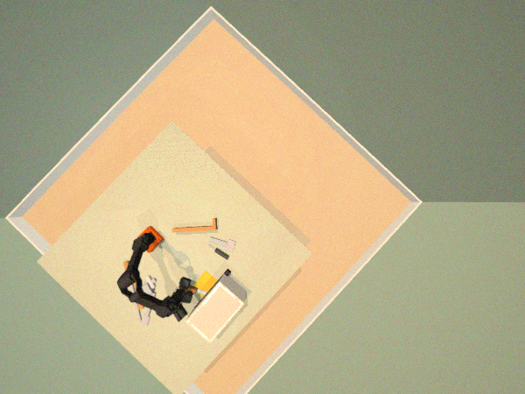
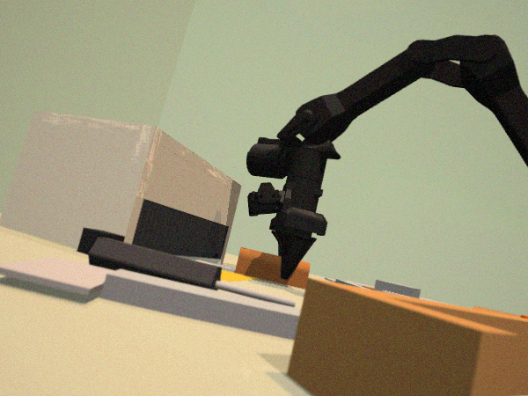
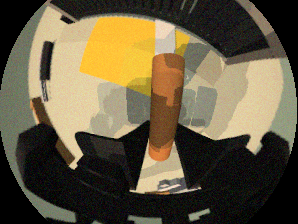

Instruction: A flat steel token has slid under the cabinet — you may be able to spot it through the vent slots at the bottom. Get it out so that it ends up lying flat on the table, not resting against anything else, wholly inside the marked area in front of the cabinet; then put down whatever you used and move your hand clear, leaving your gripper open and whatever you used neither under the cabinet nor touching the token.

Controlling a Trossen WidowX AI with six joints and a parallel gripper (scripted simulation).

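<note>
Token is hidden, while vent slots [image 2: 180, 233] [image 3: 125, 8] show at wrist, not from above.

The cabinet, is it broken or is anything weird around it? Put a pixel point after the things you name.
I can't see any break in the cabinet [image 1: 215, 312] [image 2: 75, 176]. Nothing around it looks odd either: the gripper [image 2: 286, 278] [image 3: 161, 124] is shut on an orange handle [image 2: 257, 263] [image 3: 167, 95], beside the yellow patch [image 1: 206, 280] [image 2: 233, 275] [image 3: 120, 50].

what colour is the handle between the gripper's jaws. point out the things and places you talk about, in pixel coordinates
Orange-brown, darker where shadows fall across it; the handle [image 1: 192, 289] [image 2: 257, 262] [image 3: 166, 95] shows best in the wrist view.
</note>
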